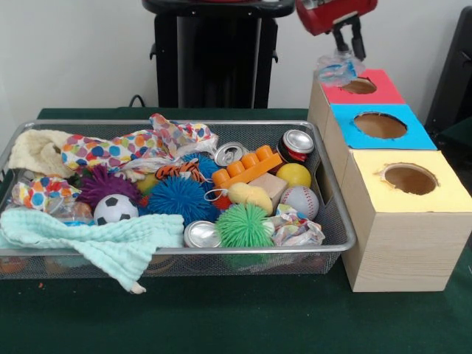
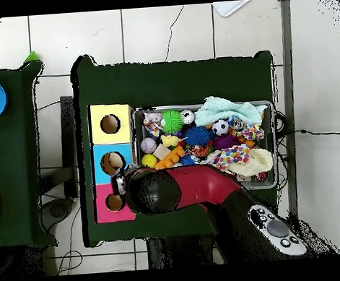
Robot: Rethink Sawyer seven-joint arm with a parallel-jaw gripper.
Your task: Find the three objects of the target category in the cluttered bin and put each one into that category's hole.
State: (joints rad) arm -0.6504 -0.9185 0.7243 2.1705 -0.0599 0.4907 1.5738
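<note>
My gripper [image 1: 350, 51] hangs at the top right, shut on a transparent crinkly plastic container [image 1: 337, 68] with a bluish glint. It holds the container over the far left corner of the red-topped box [image 1: 383, 94], behind the blue-topped box and its round hole [image 1: 380, 125]. In the overhead view the gripper [image 2: 121, 184] sits between the red box's opening [image 2: 114, 202] and the blue box's hole [image 2: 113, 162]. The wire mesh bin [image 1: 345, 237] lies left of the boxes, full of toys. Another clear crinkly piece [image 1: 65, 212] shows at its left end, next to the soccer ball.
The yellow-topped box [image 1: 442, 198] stands nearest the camera. The bin holds silver cans [image 1: 201, 234], spiky balls [image 1: 244, 225], a baseball [image 1: 300, 200], dotted paper wads [image 1: 110, 151], an orange brick [image 1: 247, 168] and a pale green cloth [image 1: 110, 243] draped over the front rim.
</note>
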